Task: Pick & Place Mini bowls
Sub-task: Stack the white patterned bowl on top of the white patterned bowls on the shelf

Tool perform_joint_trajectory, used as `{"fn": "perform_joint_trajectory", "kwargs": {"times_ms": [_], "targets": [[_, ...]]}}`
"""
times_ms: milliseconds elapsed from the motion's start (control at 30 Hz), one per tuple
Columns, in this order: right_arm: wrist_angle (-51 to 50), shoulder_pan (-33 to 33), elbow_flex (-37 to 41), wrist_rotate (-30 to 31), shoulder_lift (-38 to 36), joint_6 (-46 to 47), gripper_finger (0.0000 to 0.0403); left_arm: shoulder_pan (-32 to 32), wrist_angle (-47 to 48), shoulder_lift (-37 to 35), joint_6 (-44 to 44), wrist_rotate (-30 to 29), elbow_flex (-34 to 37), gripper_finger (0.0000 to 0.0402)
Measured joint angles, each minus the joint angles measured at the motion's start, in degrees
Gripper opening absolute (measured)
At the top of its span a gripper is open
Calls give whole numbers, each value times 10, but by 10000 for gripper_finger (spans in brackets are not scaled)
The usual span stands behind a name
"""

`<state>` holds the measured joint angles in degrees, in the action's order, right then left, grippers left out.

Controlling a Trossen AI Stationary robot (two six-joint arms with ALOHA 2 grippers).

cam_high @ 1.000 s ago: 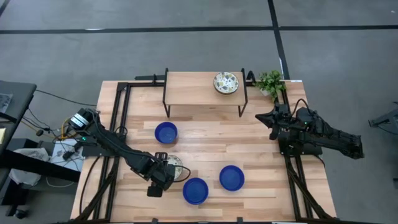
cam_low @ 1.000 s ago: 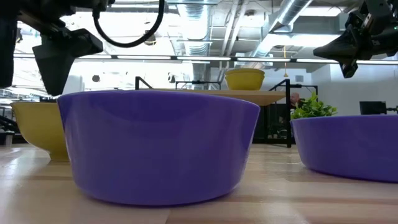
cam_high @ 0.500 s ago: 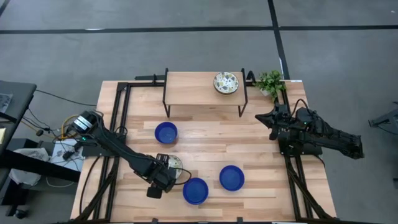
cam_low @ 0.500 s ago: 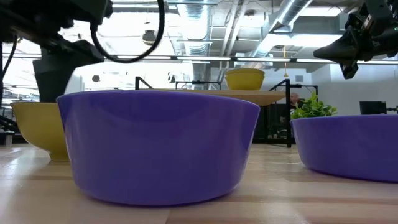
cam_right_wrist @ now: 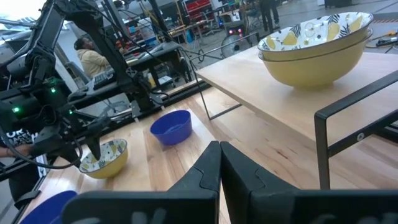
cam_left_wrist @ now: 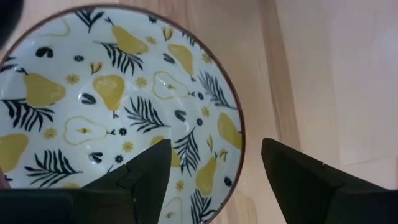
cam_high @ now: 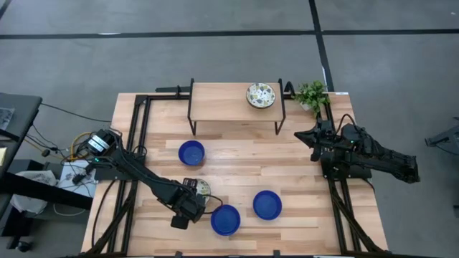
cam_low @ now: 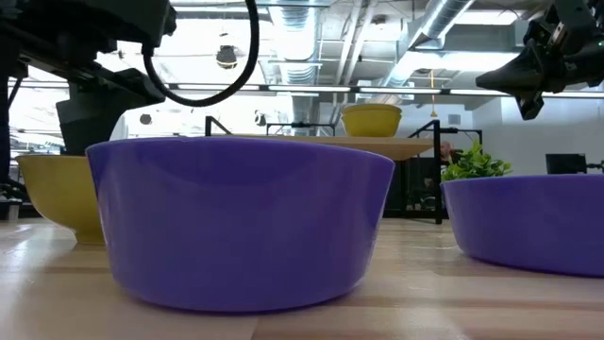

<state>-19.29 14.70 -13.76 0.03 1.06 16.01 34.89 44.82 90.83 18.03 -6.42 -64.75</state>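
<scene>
A pear-patterned mini bowl (cam_left_wrist: pixel 112 106), yellow outside (cam_low: pixel 52 194), sits on its base on the table at the near left. My left gripper (cam_left_wrist: pixel 214 155) hovers open just above it, pointing steeply down. One finger (cam_left_wrist: pixel 146 171) is over the bowl's inside and the other (cam_left_wrist: pixel 295 171) is outside its rim (cam_left_wrist: pixel 239 134). Three blue mini bowls (cam_high: pixel 191 153) (cam_high: pixel 225 219) (cam_high: pixel 267 205) sit on the table. Two patterned bowls are stacked (cam_right_wrist: pixel 317 46) on the raised shelf (cam_high: pixel 222 100). My right gripper (cam_right_wrist: pixel 219 168) waits shut at the table's right side.
The wooden shelf on black legs (cam_high: pixel 192 118) stands at the far middle, with a small green plant (cam_high: pixel 312 93) to its right. The nearest blue bowl (cam_low: pixel 241 222) lies close to the right of my left gripper. Black frame rails (cam_high: pixel 136 136) run along the table's sides.
My left gripper has sunk toward the patterned bowl and covers more of it in the high view. It has stayed open. The bowls have not moved.
</scene>
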Motion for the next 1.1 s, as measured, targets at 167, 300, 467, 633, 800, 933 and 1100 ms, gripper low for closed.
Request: {"fn": "perform_joint_trajectory", "kwargs": {"times_ms": [167, 300, 467, 633, 800, 933, 1100], "targets": [[0, 0, 0, 0, 0, 0, 0, 0, -7, 0, 1, 0, 0, 249], [0, 0, 0, 0, 0, 0, 0, 0, -20, 0, 1, 0, 0, 249], [0, 0, 0, 0, 0, 0, 0, 1, -29, 0, 2, 0, 0, 249], [0, 0, 0, 0, 0, 0, 0, 0, -29, 0, 2, 0, 0, 247], [0, 0, 0, 0, 0, 1, 0, 0, -29, 0, -9, 0, 0, 231], [0, 0, 0, 0, 0, 1, 0, 1, -29, 0, -16, 0, 0, 214], [0, 0, 0, 0, 0, 1, 0, 1, -29, 0, -17, -3, 0, 195]]}}
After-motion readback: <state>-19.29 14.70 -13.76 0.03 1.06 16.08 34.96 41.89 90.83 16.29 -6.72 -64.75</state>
